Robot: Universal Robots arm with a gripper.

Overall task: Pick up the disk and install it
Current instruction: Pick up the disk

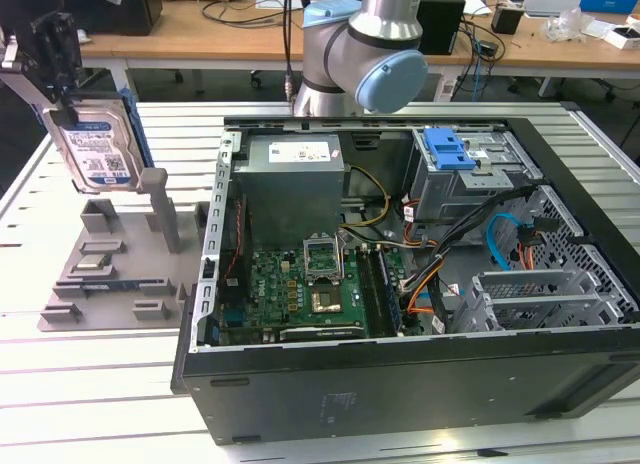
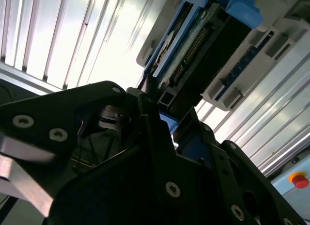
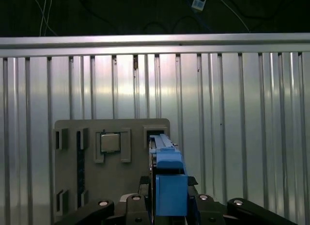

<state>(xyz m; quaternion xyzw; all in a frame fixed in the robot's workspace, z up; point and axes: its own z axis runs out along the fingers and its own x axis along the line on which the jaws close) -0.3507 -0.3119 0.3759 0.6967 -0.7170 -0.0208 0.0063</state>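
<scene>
Gripper (image 1: 66, 102) is pinching the disk (image 1: 100, 152) by its top edge, holding it upright in the upper left of the exterior view, just above the grey fixture tray (image 1: 115, 284). The open PC case (image 1: 400, 404) fills the center and right, with a blue plastic latch (image 1: 447, 149) at its upper right. In the first wrist view the disk (image 3: 167, 186) shows edge-on.

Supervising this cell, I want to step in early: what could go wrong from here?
The end effector grips the disk by one end, so it may slip or tilt. The grey post beside it could clip a low sideways move. Loose cables inside the case might snag it.
</scene>
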